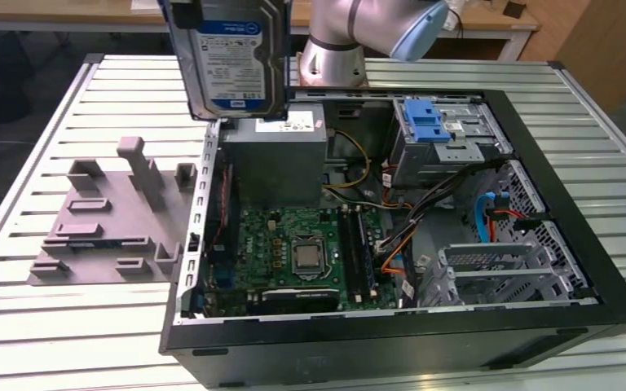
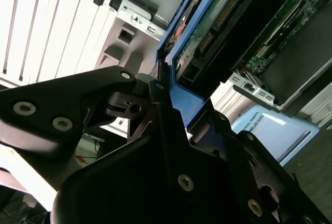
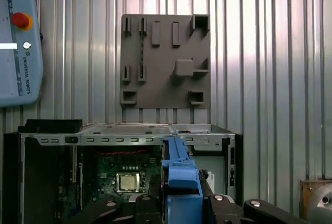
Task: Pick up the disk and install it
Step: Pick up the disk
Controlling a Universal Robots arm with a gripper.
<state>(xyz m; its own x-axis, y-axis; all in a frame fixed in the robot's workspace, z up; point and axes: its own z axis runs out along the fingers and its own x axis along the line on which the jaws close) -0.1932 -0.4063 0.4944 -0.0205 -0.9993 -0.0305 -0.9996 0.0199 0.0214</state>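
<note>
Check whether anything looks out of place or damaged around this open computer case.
Nothing looks damaged or spilled. The disk hangs upright over the open case, clamped in the gripper, not yet installed.

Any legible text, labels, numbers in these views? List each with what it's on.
White-and-blue label on the flat silver-grey disk: print too small to read.
White sticker on the grey boxy power supply: blurred, unreadable.
Light grey pendant with a red button: a maker's name along its edge; nothing else legible.
Green motherboard: markings too small to read.
</note>
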